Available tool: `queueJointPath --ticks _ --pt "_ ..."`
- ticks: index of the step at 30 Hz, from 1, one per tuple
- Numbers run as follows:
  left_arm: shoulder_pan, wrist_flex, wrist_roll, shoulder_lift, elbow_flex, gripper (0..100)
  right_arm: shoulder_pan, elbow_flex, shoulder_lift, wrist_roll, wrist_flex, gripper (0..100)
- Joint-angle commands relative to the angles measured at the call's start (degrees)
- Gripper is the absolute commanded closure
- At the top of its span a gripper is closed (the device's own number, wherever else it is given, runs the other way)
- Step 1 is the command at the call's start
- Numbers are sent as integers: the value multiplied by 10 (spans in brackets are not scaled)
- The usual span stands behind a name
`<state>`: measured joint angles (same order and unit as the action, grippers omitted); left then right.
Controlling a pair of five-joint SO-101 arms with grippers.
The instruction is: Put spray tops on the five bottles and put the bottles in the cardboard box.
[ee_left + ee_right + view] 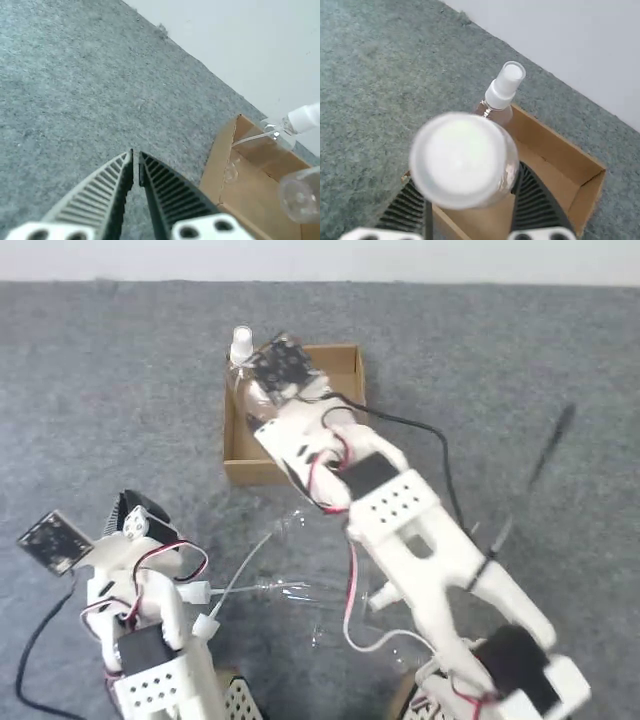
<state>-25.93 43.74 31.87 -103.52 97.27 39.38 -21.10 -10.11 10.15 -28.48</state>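
While clamping a spray-topped bottle (pixel 462 160), the right gripper (pixel 470 200) is hovering over the cardboard box (pixel 560 155).
The left gripper (pixel 135 159) is hanging above grey carpet (pixel 75 75), fingers closed, empty.

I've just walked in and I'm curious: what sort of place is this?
Likely a robotics lab or hobby bench: a small white left arm and right arm sit on a grey carpeted table with a cardboard box and a spray bottle, another bottle held in the right gripper.
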Motion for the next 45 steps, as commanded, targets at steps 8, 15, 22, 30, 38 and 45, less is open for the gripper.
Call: queueJointPath --ticks 8,15,22,30,38,45 --pt "-1 -16 -6 -7 -7 987 9 160 132 -9 14 993" --pt "-2 -15 -6 -7 -7 987 7 255 249 -9 14 993" --pt "-2 -15 -6 -7 -7 987 5 316 331 -9 9 993" --pt "-3 -14 -6 -7 -7 987 -7 361 382 -8 9 993" --pt "-4 -14 -6 -7 -7 987 -10 413 441 -8 8 993" --pt "-4 -14 -6 -7 -7 987 -10 416 451 -8 8 992"
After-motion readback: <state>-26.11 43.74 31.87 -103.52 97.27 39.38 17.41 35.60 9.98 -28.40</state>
